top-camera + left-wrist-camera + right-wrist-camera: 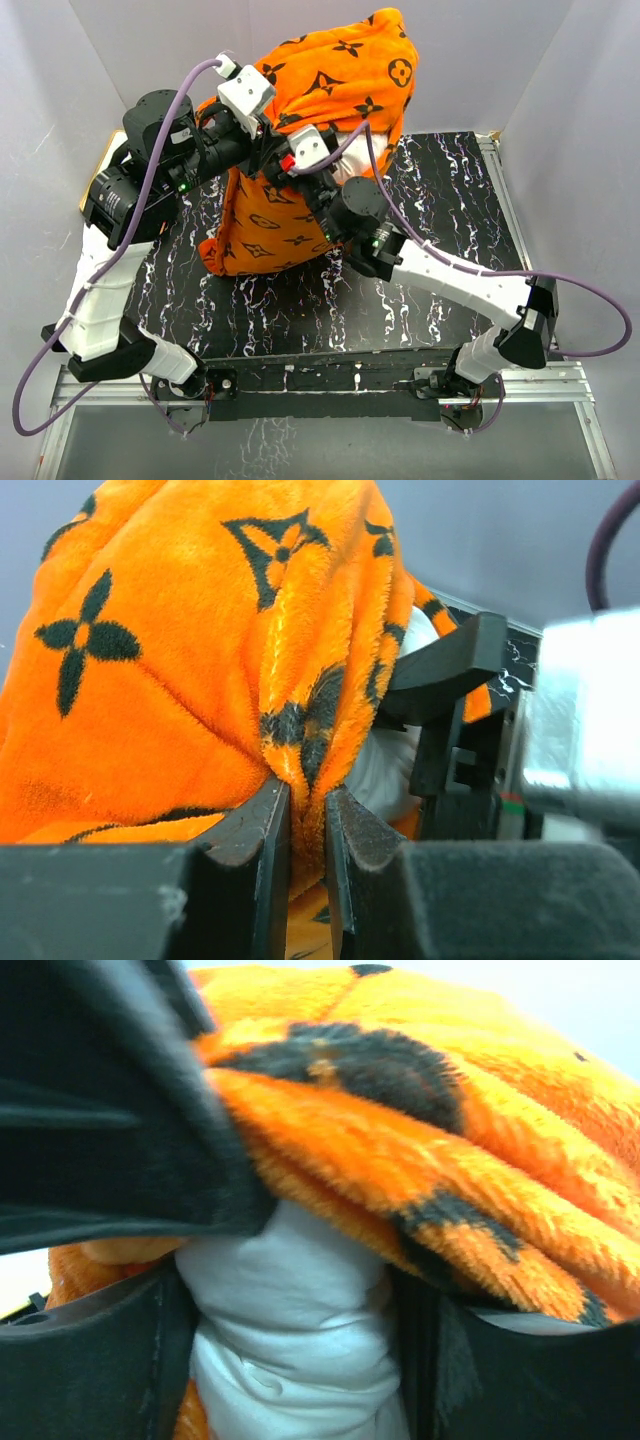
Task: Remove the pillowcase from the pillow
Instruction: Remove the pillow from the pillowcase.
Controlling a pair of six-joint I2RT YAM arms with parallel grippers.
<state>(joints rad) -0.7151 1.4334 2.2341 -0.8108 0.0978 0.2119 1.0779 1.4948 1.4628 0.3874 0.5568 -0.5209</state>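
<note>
The orange pillowcase with dark brown motifs is held up off the black marbled table, its lower part draping down to the tabletop. My left gripper is shut on a fold of that plush fabric; the left wrist view shows the fold pinched between the two fingers. My right gripper sits just to the right of it, under the cover's edge. A bunched white part of the pillow is squeezed in my right gripper, with the orange pillowcase lying over it. Most of the pillow is hidden inside the cover.
A wood-framed board lies at the table's left edge behind the left arm. White walls close in the back and both sides. In the left wrist view, the right arm's black finger and its pale camera housing are close by.
</note>
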